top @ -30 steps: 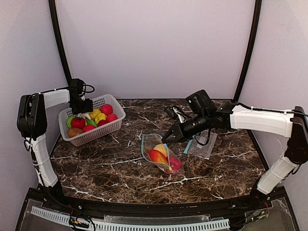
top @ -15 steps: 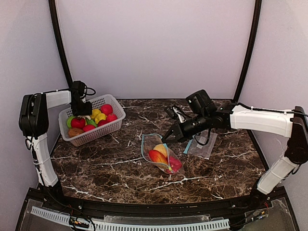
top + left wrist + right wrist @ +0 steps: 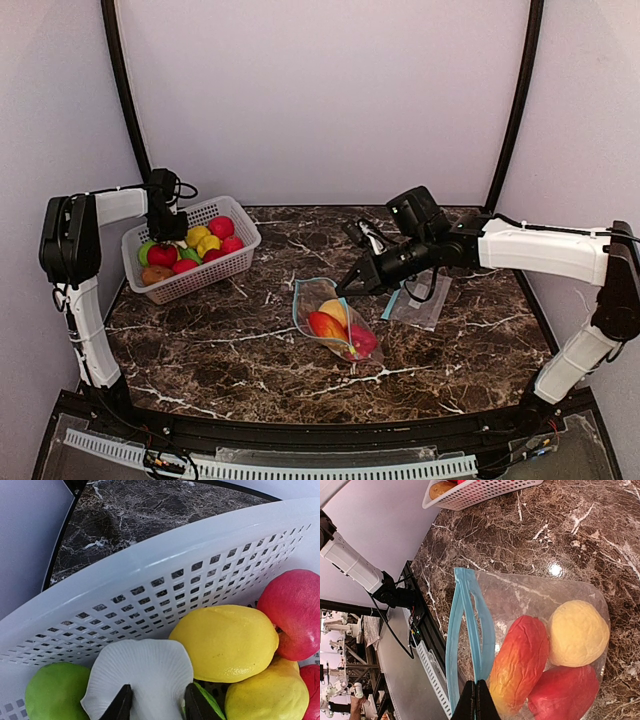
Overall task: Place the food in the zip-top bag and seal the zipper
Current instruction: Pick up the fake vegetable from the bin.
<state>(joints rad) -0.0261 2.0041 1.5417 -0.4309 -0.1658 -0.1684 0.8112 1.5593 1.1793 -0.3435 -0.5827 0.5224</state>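
The zip-top bag (image 3: 335, 320) lies at mid-table with a blue zipper strip (image 3: 465, 630) and its mouth held apart. Inside it are an orange-red fruit (image 3: 520, 665), a yellow round one (image 3: 577, 632) and a red one (image 3: 565, 695). My right gripper (image 3: 347, 287) (image 3: 476, 700) is shut on the bag's zipper edge. More food fills the white basket (image 3: 190, 285) at the left: a yellow lemon (image 3: 225, 642), a red fruit (image 3: 292, 612), a green one (image 3: 52, 695) and a white mushroom toy (image 3: 142, 672). My left gripper (image 3: 170, 232) (image 3: 159, 705) is down in the basket, its fingers pressed on both sides of the mushroom.
The basket's lattice wall (image 3: 150, 580) rises just past my left fingers. A second clear plastic bag (image 3: 420, 300) lies flat under the right arm. Black frame posts (image 3: 122, 90) stand at the back corners, and the table's dark edge runs behind the basket.
My left gripper has sunk a little into the basket and its jaws have closed in on the white mushroom toy. The right arm and the bag have not moved.
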